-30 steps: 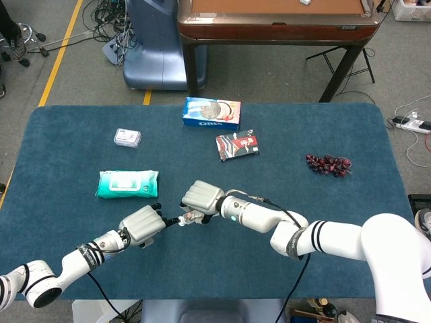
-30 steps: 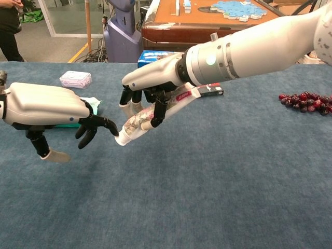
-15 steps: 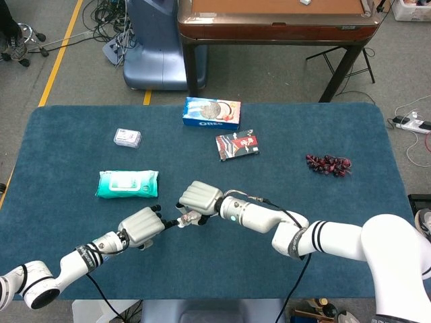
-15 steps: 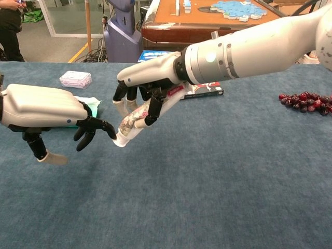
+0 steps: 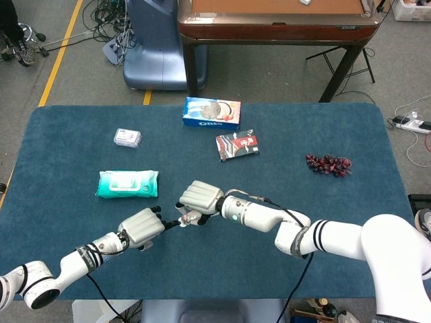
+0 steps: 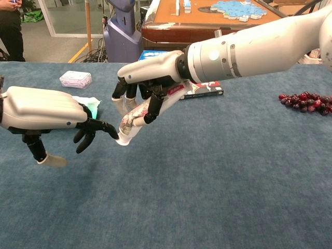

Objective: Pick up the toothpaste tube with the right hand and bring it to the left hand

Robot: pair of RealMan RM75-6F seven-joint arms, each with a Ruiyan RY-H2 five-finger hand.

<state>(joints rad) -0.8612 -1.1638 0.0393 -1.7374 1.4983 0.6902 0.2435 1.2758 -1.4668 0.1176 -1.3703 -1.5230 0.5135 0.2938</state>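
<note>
My right hand (image 6: 150, 83) (image 5: 201, 196) grips the toothpaste tube (image 6: 139, 116) (image 5: 188, 218), a white tube with a pink printed body, held above the blue table with its cap end tilted down to the left. My left hand (image 6: 44, 110) (image 5: 141, 227) hovers just left of it, palm down, fingers apart and holding nothing. One dark fingertip of the left hand reaches the tube's cap end; whether it touches I cannot tell.
On the blue table (image 5: 350, 202) lie a teal wipes pack (image 5: 127, 183), a small clear packet (image 5: 127, 138), an Oreo box (image 5: 211, 112), a red-black box (image 5: 237, 145) and grapes (image 5: 328, 163) at the right. A brown table (image 5: 276, 20) stands beyond the far edge.
My right hand has carried the tube slightly to the left, towards the left hand. The left hand has barely shifted, its fingertip staying at the cap end.
</note>
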